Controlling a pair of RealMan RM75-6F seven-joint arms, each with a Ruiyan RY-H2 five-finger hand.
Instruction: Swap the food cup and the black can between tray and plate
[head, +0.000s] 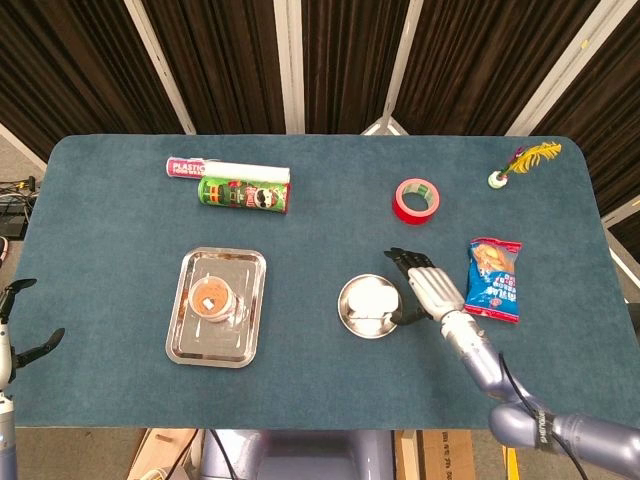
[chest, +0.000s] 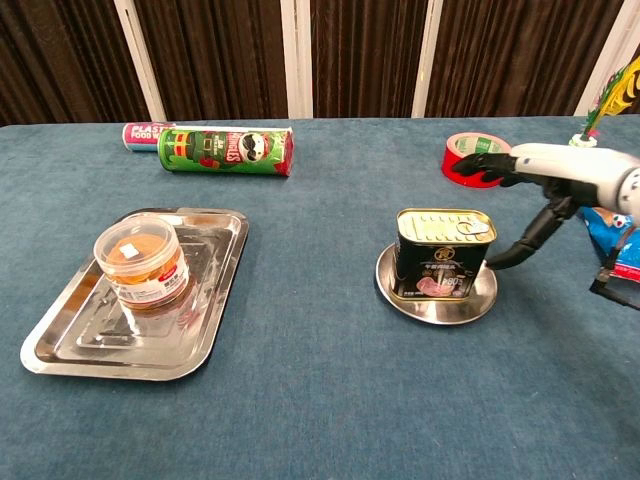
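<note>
The black can stands upright on the round metal plate, right of the table's centre; from above, the can shows its pale lid on the plate. My right hand hovers just right of the can with its fingers spread, holding nothing and apart from it; the head view shows this hand beside the plate. The food cup, clear with orange contents, sits in the steel tray at the left. At the far left edge my left hand hangs off the table, fingers apart.
A green chips tube and a pink-and-white tube lie at the back left. A red tape roll sits behind the plate. A blue snack bag lies right of my right hand, and a feather shuttlecock stands at the back right.
</note>
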